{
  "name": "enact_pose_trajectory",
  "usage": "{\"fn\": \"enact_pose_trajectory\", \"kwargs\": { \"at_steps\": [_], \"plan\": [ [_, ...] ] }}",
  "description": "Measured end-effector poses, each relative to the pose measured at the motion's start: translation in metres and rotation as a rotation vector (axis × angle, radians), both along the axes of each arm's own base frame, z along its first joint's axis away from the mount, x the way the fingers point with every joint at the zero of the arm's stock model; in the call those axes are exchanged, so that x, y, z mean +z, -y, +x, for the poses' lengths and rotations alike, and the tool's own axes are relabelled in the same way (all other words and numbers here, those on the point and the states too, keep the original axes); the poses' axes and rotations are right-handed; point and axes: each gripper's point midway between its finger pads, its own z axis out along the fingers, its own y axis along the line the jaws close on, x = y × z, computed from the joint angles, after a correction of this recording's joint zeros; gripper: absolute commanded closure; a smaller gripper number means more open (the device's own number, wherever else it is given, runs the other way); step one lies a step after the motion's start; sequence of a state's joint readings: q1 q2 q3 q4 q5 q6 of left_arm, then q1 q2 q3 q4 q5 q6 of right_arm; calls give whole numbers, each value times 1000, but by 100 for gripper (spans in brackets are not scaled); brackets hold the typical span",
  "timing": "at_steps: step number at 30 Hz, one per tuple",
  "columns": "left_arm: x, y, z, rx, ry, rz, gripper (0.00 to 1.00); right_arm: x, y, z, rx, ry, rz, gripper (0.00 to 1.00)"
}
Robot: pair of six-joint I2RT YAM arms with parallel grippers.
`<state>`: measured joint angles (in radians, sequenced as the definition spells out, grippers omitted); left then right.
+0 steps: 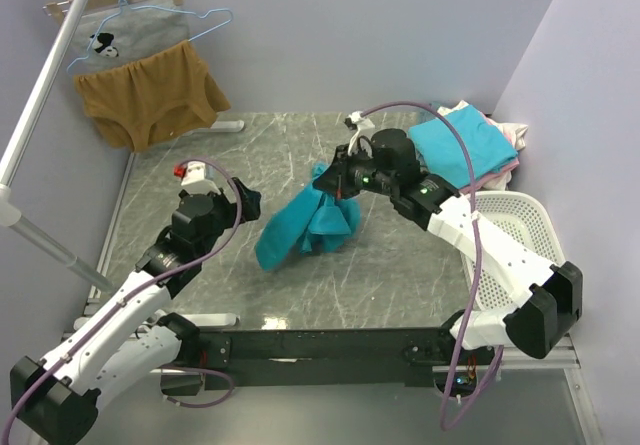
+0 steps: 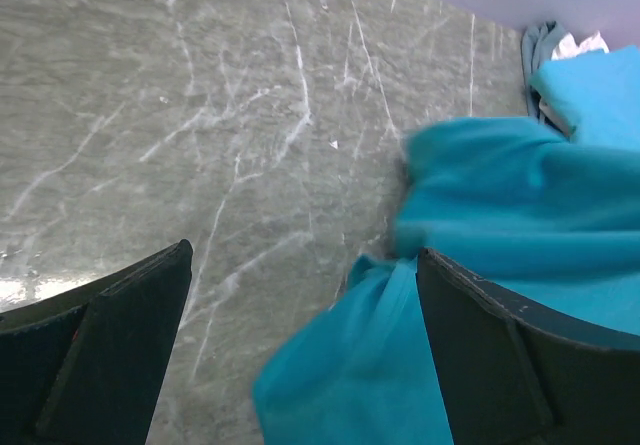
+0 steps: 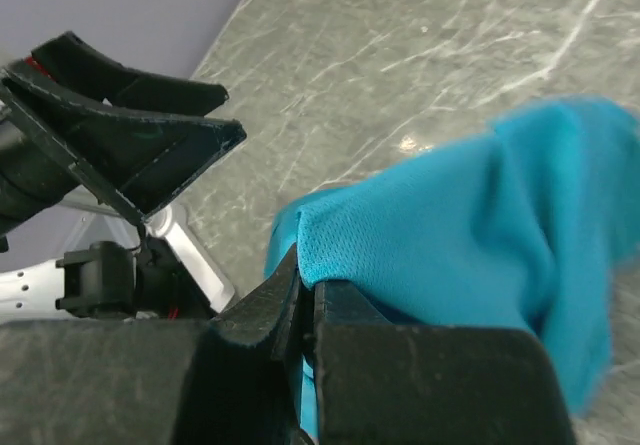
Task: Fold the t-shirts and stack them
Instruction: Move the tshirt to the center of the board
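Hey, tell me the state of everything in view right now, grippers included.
Left gripper: jaws open, empty.
Right gripper: jaws shut on the teal t-shirt.
Teal t-shirt: bunched, unfolded, one end lifted, the rest drooping.
Turquoise t-shirt: folded flat, topmost of the pile.
Mustard-brown garment: hanging at the back left.

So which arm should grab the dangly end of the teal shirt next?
Probably the left. The left end effector is open and close to the teal shirt, while the right end effector is shut on its top.
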<state>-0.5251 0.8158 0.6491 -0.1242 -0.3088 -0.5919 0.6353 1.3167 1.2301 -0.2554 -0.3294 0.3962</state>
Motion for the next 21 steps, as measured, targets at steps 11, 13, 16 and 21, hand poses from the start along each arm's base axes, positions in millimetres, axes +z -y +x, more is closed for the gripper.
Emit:
{"fn": "enact_pose_trajectory", "kwargs": {
  "at_steps": [11,13,16,21],
  "plan": [
    [-10,-4,-5,4,-15,6,1,-37,40,50,-343,49,-154,22],
    [-22,0,-5,-12,-49,19,1,-67,58,59,-438,20,-247,22],
    [-45,5,-9,-46,-107,35,1,-104,80,57,-502,-26,-358,22],
    [-81,8,-24,-85,-194,39,1,-127,90,33,-466,-79,-396,23]
  ]
}}
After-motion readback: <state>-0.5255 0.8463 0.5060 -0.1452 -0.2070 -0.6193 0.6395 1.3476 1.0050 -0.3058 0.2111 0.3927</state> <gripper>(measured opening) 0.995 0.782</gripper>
